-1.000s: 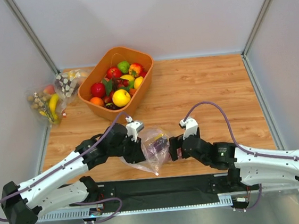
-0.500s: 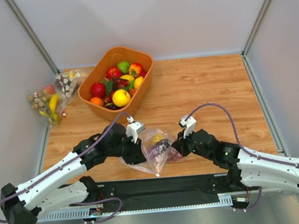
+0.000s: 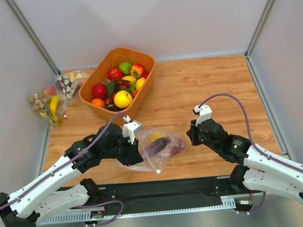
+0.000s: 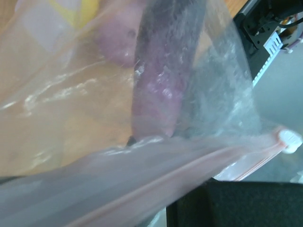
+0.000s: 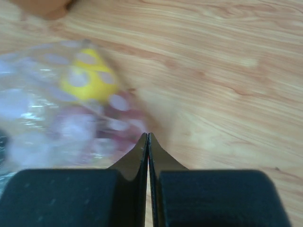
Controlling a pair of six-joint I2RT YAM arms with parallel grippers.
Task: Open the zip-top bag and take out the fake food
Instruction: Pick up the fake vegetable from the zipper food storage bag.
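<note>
The zip-top bag [image 3: 169,149] lies on the wood between the two arms, its left end lifted. My left gripper [image 3: 137,149] is shut on that end. In the left wrist view the zip strip [image 4: 189,175] crosses right in front of the jaws, with a white slider [image 4: 289,141] at its far end. Fake food shows through the plastic: a long purple piece [image 3: 156,147] and a yellow round fruit [image 3: 156,137]. My right gripper [image 3: 193,137] sits just right of the bag. It is shut [image 5: 148,137], with nothing visible between its fingers; the bag [image 5: 42,118] lies ahead to its left.
An orange basket [image 3: 151,66] full of plastic fruit stands at the back left. Two other clear bags [image 3: 46,103] [image 3: 69,81] with a banana and nuts lie against the left wall. A black base rail [image 3: 165,190] runs along the near edge.
My right gripper has shut and drawn back to the right, away from the bag. The bag now spreads wider to the right. The left arm shifted slightly left, still gripping.
</note>
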